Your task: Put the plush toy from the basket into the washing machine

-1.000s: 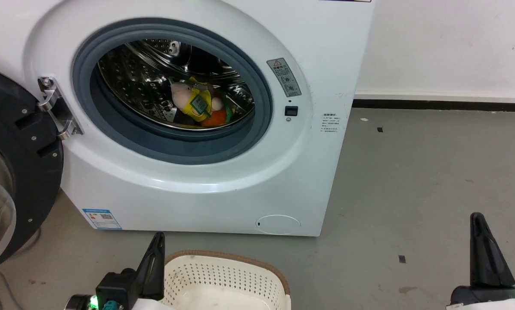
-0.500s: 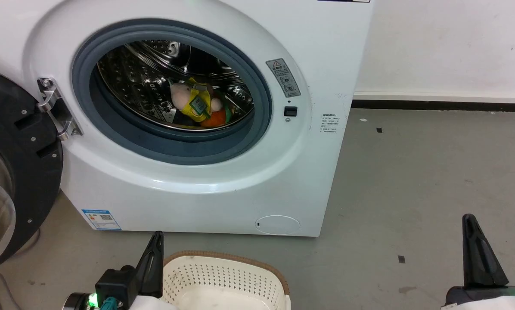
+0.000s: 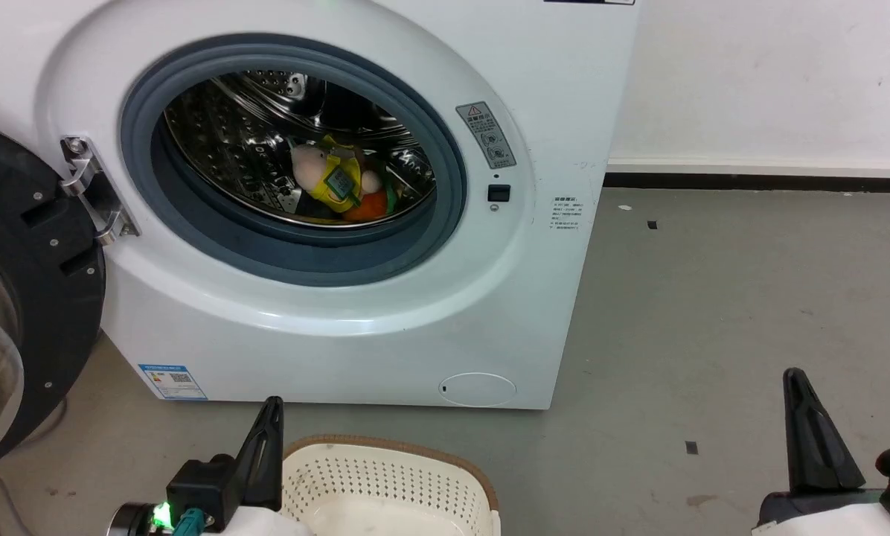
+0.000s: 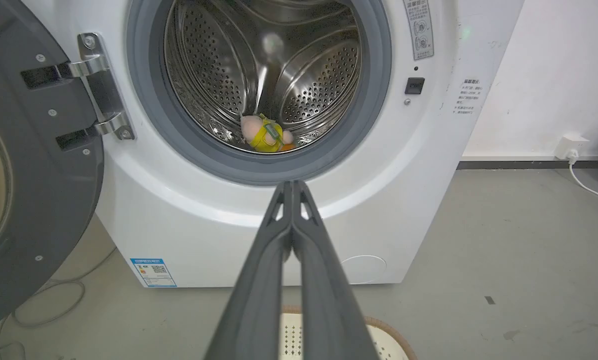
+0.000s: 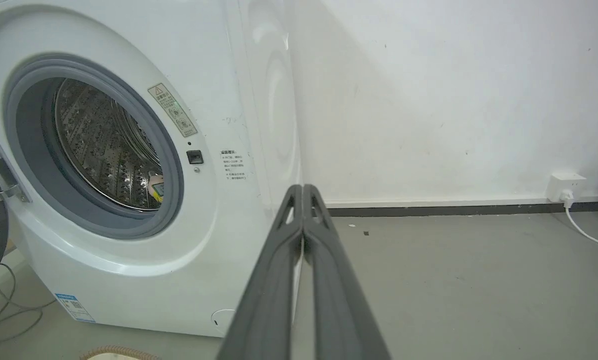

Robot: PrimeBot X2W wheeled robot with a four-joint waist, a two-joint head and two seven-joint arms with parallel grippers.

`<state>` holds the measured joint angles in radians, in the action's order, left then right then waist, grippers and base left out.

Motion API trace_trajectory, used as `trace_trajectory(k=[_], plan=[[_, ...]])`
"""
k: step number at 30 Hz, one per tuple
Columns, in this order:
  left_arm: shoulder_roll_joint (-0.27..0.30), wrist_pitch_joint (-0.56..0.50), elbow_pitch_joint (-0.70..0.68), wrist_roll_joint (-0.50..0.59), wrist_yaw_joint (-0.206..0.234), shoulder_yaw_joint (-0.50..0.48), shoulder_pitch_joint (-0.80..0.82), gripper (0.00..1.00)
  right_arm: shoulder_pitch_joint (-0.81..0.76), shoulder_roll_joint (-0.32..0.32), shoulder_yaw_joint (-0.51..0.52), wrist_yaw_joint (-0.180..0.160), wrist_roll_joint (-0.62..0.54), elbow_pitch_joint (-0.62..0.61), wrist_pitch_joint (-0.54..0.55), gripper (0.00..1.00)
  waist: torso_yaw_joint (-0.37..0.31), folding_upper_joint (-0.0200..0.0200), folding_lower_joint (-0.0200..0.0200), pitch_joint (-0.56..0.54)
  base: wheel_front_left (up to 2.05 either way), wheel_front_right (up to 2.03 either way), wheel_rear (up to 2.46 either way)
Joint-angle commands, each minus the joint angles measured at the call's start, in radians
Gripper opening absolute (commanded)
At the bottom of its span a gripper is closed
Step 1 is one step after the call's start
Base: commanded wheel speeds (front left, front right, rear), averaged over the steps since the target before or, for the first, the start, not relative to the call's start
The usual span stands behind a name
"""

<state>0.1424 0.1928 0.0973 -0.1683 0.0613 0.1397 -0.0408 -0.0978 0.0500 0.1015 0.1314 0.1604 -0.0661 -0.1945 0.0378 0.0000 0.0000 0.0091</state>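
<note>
The plush toy (image 3: 338, 184) lay inside the washing machine (image 3: 415, 313) drum; the basket (image 3: 385, 484) stood before it; the left end effector (image 4: 292, 186) and right end effector (image 5: 303, 189) were pressed together, holding nothing.

Wide open: the washing machine's (image 3: 356, 327) porthole, its black door (image 3: 28, 298) swung out to the left on a steel hinge (image 3: 91, 190) that juts at the opening's left edge. The grey rubber seal (image 3: 296, 257) forms a lip at the mouth. Past it the drum (image 3: 237, 141) is free above and around the plush toy (image 3: 337, 182) lying at its bottom. The basket (image 3: 385, 476) stands on the floor (image 3: 713, 298) before the machine, just beside the left tool (image 3: 270, 417). To the machine's right, open floor runs to the wall (image 3: 772, 74), where a plugged-in socket (image 5: 568, 186) sits low.
</note>
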Motion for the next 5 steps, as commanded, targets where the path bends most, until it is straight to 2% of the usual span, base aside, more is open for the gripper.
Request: trace_trajectory(k=[1, 5], plan=[[-0.003, -0.003, -0.007, 0.009, -0.004, -0.007, 0.009, 0.0, 0.013, 0.0, -0.003, 0.0, -0.003, 0.005, 0.003, 0.0, 0.0, 0.0, 0.0, 0.0, 0.0, 0.0, 0.0], [-0.007, -0.012, -0.011, 0.016, -0.007, -0.013, 0.011, 0.0, 0.017, 0.0, -0.007, 0.0, -0.01, 0.008, 0.012, 0.0, -0.002, 0.0, 0.0, 0.0, 0.0, 0.0, 0.0]])
